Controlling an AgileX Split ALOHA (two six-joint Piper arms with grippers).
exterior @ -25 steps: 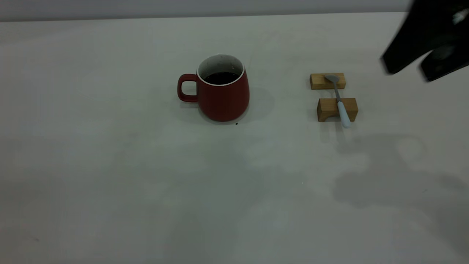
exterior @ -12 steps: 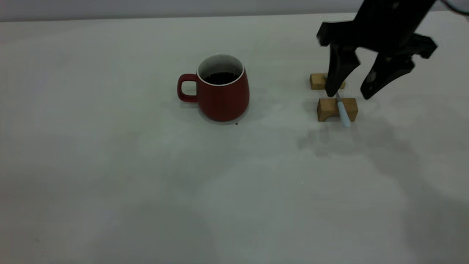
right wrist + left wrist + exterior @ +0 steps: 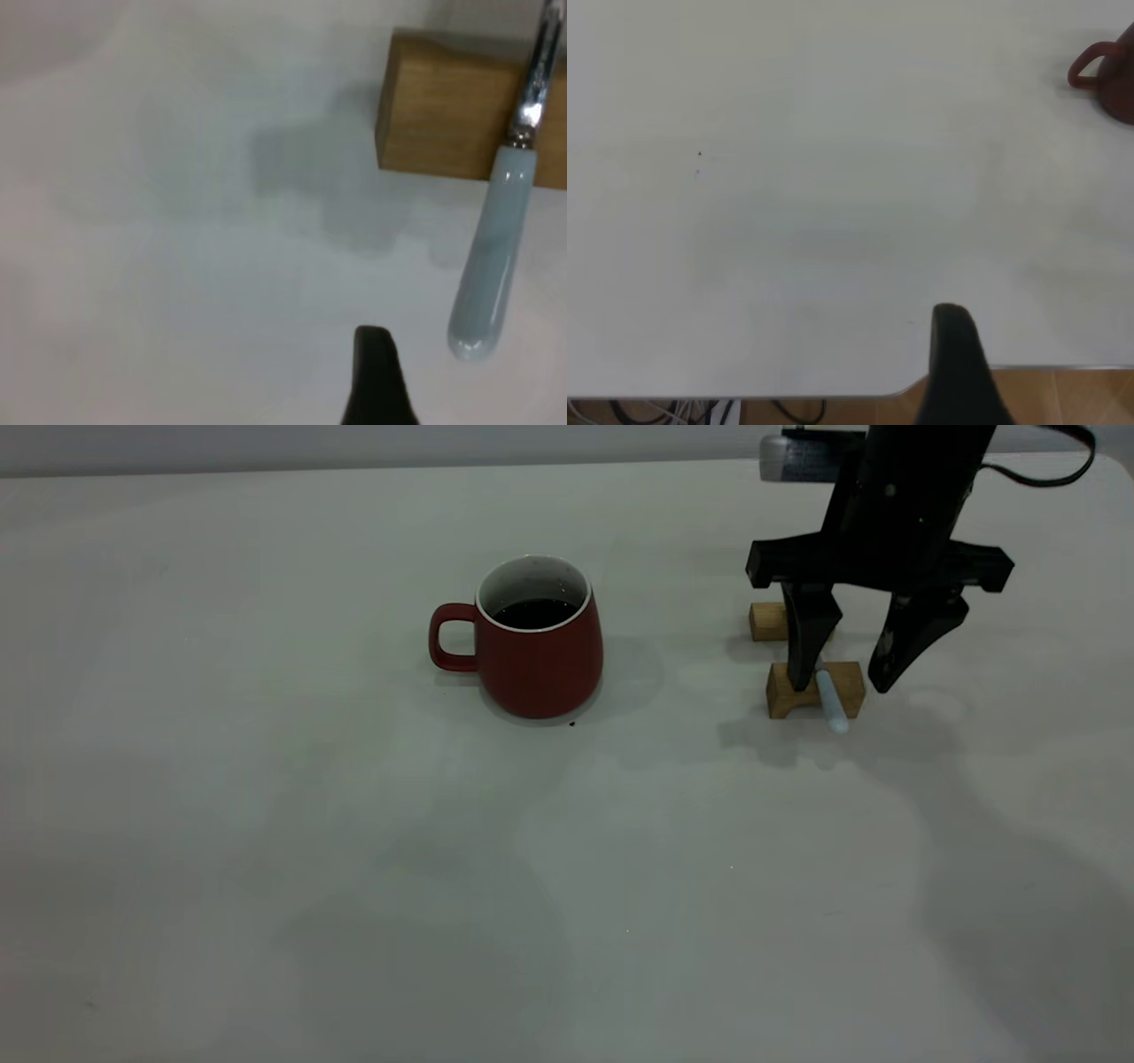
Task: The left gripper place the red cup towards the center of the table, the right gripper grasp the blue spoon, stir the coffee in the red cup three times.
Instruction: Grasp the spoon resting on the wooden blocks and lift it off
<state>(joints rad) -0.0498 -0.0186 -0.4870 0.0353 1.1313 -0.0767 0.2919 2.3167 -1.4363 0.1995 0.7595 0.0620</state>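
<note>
My right hand (image 3: 846, 677) is hanging open over the blue spoon (image 3: 830, 701).
Its fingers are straddling the handle; the red cup (image 3: 536, 642) is sitting well aside.

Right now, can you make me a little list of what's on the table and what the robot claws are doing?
cup: the red cup stands upright near the table's middle, handle toward the left arm's side
drink: dark coffee inside
spoon: the blue spoon lies across two wooden blocks
right claw: the right gripper is open, fingers pointing down on either side of the spoon handle, not gripping
left claw: only one finger of the left gripper shows, near the table edge, far from the cup
</note>
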